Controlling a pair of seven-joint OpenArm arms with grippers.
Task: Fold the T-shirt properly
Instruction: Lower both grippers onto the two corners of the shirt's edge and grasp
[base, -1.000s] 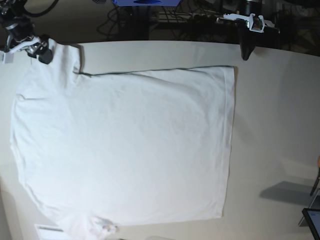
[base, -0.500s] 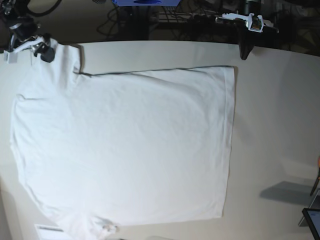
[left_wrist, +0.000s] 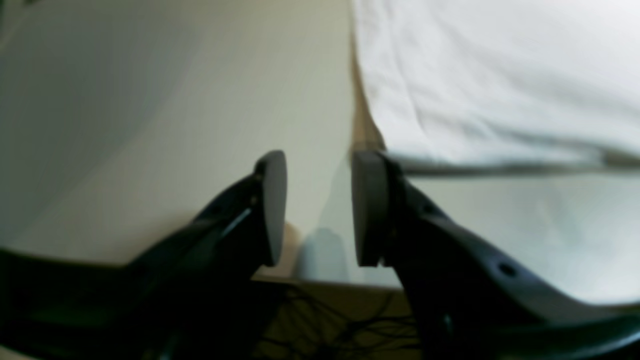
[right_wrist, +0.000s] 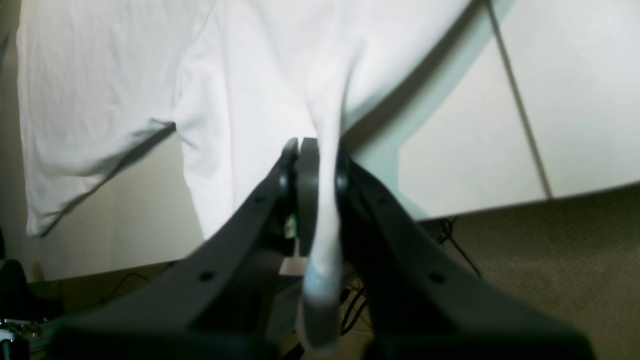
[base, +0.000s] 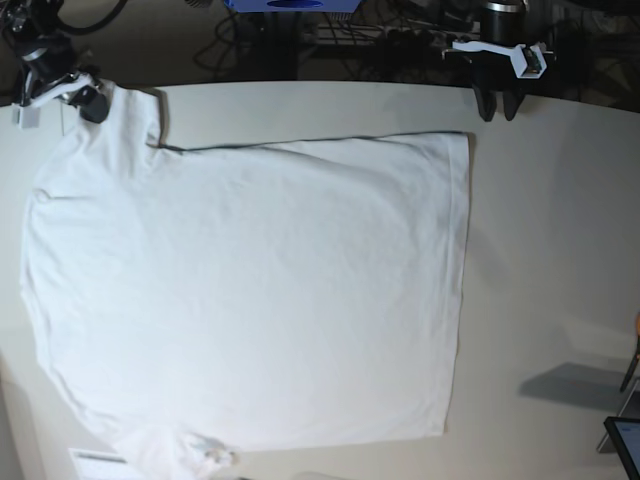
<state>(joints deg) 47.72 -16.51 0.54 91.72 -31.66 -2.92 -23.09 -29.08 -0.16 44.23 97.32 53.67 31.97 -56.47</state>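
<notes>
T-shirt (base: 250, 290) lies flat across table (base: 560, 250). Our right gripper (right_wrist: 315, 150) pinches shirt's far sleeve edge, jaws closed on cloth. Our left gripper (left_wrist: 319, 205) hovers parted and empty just off shirt's hem corner. We judge cloth light, limp, wrinkle-prone; best taken at corners.

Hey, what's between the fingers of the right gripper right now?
The right gripper is shut on a pinched fold of the white T-shirt, at its sleeve corner. The cloth hangs down between the fingers. How much fabric lies inside the fold is hidden.
</notes>
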